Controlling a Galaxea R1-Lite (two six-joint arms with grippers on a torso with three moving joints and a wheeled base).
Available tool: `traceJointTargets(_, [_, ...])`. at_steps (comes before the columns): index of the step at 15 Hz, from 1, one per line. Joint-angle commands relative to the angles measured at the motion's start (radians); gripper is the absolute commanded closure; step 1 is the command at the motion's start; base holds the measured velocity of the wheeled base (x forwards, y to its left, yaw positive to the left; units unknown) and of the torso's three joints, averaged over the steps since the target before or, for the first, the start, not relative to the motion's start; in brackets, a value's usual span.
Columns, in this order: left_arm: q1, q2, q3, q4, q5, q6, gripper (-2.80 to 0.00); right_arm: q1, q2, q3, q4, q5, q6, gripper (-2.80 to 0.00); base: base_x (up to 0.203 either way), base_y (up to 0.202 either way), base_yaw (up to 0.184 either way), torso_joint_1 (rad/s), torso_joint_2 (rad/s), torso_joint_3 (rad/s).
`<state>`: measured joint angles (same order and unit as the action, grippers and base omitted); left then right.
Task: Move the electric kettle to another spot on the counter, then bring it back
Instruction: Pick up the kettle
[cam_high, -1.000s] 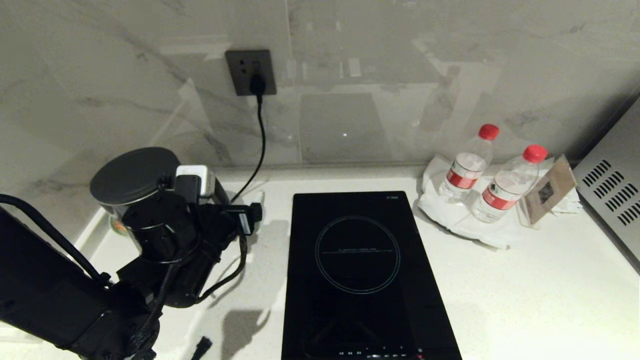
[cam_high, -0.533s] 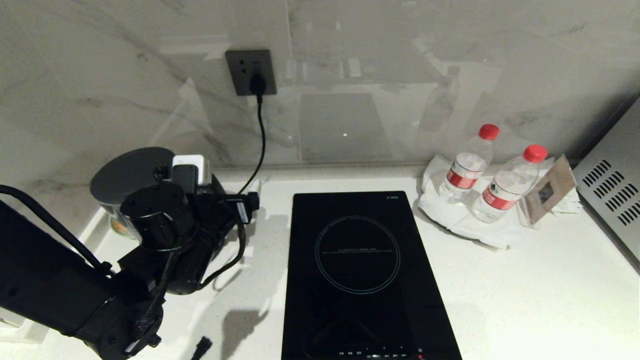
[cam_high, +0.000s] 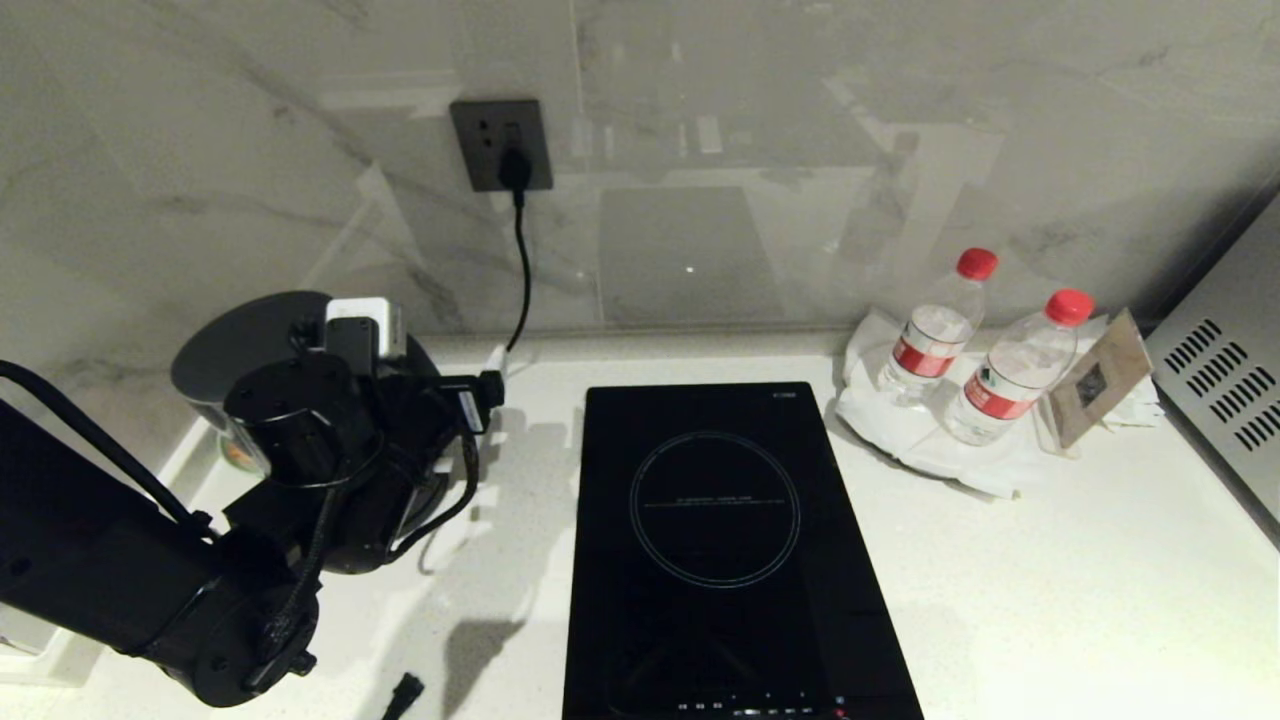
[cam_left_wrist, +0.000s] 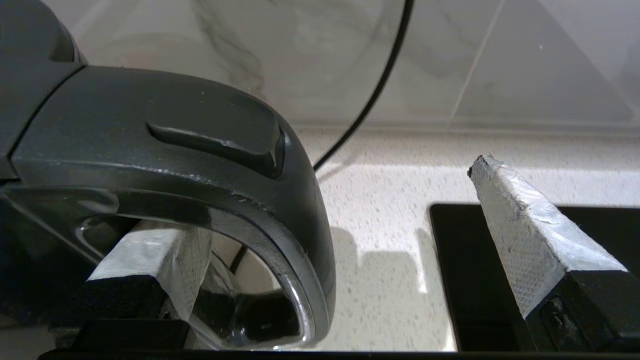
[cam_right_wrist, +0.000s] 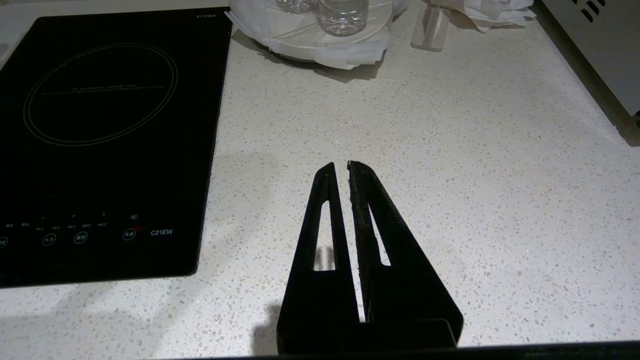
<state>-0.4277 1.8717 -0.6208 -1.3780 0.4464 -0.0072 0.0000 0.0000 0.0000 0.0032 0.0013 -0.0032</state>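
The electric kettle (cam_high: 235, 345), left of frame, looks heavy and glossy; the left gripper's (cam_left_wrist: 320, 240) released fingers (cam_left_wrist: 525, 230) straddle its handle (cam_left_wrist: 200, 150).

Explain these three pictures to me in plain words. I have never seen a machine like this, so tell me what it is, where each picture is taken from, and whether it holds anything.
This is a two-armed robot at a white speckled stone counter. The wide picture comes from a camera on its head. The other two come from cameras on its wrists, looking out past the fingers.

On the counter are a black glass induction hob, two clear water bottles with red caps on white cloth, and, at far left, the tall glossy black electric kettle, partly hidden by the left arm.

The left gripper is open. One white padded finger sits inside the kettle's loop handle, the other outside, so nothing is gripped yet.

The right gripper is shut, empty, and hangs idle over bare counter.
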Motion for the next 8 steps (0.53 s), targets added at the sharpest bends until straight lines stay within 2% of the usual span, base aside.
traceJointTargets(1, [0.004, 0.004, -0.007, -0.009, 0.003, 0.000, -2.80, 0.000, 0.000, 0.000, 0.000, 0.000, 0.000, 0.00, 0.000, 0.000, 0.000, 0.000, 0.00, 0.000])
traceJointTargets(4, [0.003, 0.004, 0.005, -0.010, 0.003, -0.002, -2.80, 0.000, 0.000, 0.000, 0.000, 0.000, 0.000, 0.00, 0.000, 0.000, 0.000, 0.000, 0.00, 0.000])
traceJointTargets(5, [0.001, 0.001, 0.008, -0.010, 0.003, -0.002, 0.00, 0.000, 0.000, 0.000, 0.000, 0.000, 0.000, 0.00, 0.000, 0.000, 0.000, 0.000, 0.00, 0.000])
traceJointTargets(8, [-0.003, -0.003, 0.012, -0.010, 0.003, -0.002, 0.00, 0.000, 0.000, 0.000, 0.000, 0.000, 0.000, 0.00, 0.000, 0.000, 0.000, 0.000, 0.00, 0.000])
